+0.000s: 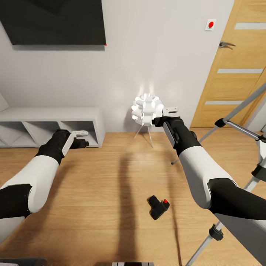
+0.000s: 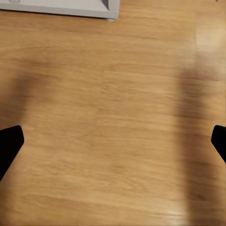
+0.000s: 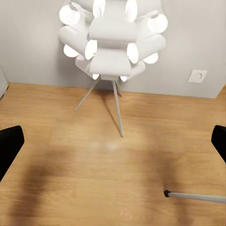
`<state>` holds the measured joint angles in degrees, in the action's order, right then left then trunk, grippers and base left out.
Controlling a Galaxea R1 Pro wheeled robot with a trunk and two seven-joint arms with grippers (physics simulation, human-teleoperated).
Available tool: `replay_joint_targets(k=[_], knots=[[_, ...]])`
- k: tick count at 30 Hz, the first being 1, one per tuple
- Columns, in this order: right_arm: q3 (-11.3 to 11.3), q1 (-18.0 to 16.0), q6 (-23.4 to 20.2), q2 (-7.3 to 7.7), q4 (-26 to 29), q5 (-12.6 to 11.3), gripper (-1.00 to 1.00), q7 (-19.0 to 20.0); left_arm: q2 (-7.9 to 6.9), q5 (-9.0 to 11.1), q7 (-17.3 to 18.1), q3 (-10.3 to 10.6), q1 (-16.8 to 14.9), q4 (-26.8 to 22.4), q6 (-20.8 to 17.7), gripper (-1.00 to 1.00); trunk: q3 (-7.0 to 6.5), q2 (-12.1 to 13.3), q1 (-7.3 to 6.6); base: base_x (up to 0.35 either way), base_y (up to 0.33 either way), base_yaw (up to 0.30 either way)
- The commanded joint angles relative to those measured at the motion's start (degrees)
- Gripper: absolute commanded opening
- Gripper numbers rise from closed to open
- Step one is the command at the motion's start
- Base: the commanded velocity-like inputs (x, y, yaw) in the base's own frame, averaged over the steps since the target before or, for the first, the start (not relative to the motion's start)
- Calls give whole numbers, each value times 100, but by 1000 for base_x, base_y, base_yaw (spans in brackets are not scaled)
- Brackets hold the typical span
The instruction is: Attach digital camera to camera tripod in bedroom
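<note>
White walls and a light wood floor [image 1: 111, 177] surround us in the bedroom, with a wooden door [image 1: 236, 70] at the right and a dark wall TV [image 1: 55, 22] high on the left.

Our right gripper [image 3: 113, 141] is spread wide, its two black fingertips [image 3: 9, 146] at opposite edges of the wrist view, holding nothing and touching nothing; it faces the white ball-shaped lamp [image 1: 147, 108] by the wall. Our left gripper [image 2: 113, 141] is likewise wide apart and empty above bare floor, near the low grey shelf unit [image 1: 51, 123].

Further out, the digital camera [image 1: 159, 207] lies on the floor between our arms, close in front of us, its red button upward. The camera tripod [image 1: 236, 118] stands to our right, its silver-grey legs crossing the head view; one black foot shows in the right wrist view.

We judge the task barely begun: the camera is not yet picked up. Next we need to lower the right arm down and back toward the camera, set the open fingers around its body, and close.
</note>
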<state>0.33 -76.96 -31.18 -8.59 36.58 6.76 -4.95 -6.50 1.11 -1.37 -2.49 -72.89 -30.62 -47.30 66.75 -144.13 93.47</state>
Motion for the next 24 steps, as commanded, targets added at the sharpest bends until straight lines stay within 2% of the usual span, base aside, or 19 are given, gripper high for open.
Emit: replay_joint_targets(k=[1,24], knots=[[0,-3,-37,2,7,53,100,3,1,13,-13,-15,-4,-6,-29,100,28,-4,1,0,0,0],[3,-3,-39,15,7,69,100,-6,0,12,-21,-15,-5,0,-34,100,537,-35,60,0,0,0]])
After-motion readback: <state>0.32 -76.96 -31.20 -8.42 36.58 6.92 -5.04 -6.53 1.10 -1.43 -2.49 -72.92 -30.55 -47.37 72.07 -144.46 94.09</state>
